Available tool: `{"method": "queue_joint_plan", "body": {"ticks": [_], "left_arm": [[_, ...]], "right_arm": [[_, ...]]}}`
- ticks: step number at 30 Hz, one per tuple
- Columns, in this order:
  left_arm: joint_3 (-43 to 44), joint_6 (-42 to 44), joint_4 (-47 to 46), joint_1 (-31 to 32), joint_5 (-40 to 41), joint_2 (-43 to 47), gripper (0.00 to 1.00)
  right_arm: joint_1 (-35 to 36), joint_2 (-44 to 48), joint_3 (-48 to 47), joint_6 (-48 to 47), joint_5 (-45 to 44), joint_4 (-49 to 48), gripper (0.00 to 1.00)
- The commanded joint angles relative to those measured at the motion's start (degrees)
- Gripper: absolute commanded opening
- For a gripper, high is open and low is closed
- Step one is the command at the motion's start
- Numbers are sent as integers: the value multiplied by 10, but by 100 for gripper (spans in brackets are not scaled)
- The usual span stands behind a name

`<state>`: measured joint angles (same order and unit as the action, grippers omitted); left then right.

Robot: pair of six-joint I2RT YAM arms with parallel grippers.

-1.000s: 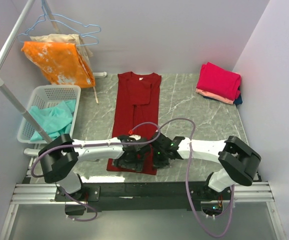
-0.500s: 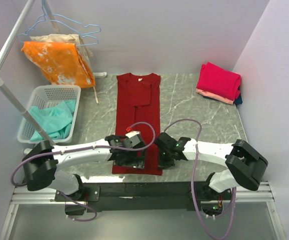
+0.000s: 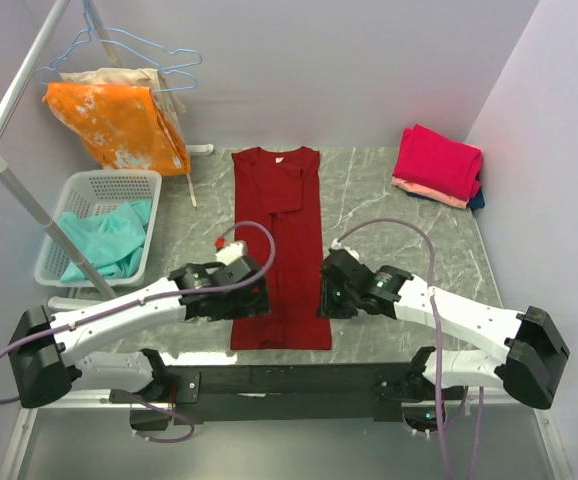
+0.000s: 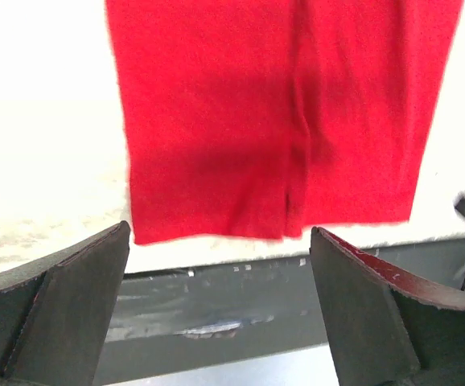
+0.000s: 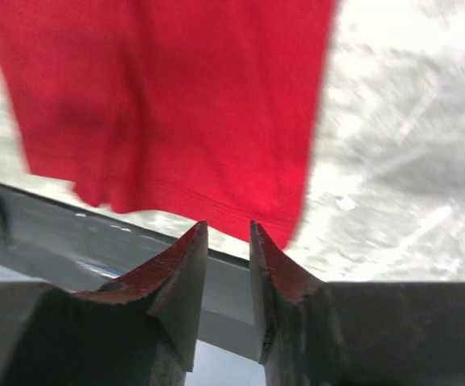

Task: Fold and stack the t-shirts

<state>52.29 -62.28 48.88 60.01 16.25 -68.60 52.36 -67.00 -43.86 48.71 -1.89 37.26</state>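
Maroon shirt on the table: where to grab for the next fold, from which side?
Pinch the near hem of the maroon shirt at its corners: left gripper from the left side, right gripper from the right. It lies flat as a narrow strip, sleeves folded in, so those free corners look easiest.

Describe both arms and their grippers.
The left arm and right arm have white links with black joints. A mauve cable loops along each. The right gripper has dark, wedge-shaped fingers, reddish along the inner faces.
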Motion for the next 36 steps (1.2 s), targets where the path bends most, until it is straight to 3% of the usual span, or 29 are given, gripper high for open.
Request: {"method": "queue_joint_plan", "body": {"ticks": [1,3,6,12,17,29,36], "left_arm": [[-25,-38,29,-83,17,24,99],[-56,-25,5,-144,-20,32,99],[-68,9,-25,-191,-58,29,99],[-38,47,-26,-213,-73,-14,99],[-45,66,-39,-224,-96,-16,99],[-91,91,-31,-232,-151,6,99],[-95,102,-15,-232,-158,22,99]], "right_arm": [[10,-39,-60,-28,-12,-8,26],[26,-78,-81,-36,-18,-13,11],[53,-131,-126,-52,-21,-21,0],[114,-233,-207,-63,-20,-26,0],[123,-292,-242,-85,6,-18,0],[139,-308,-142,-101,100,-17,0],[151,-355,-168,-111,89,-3,0]]}}
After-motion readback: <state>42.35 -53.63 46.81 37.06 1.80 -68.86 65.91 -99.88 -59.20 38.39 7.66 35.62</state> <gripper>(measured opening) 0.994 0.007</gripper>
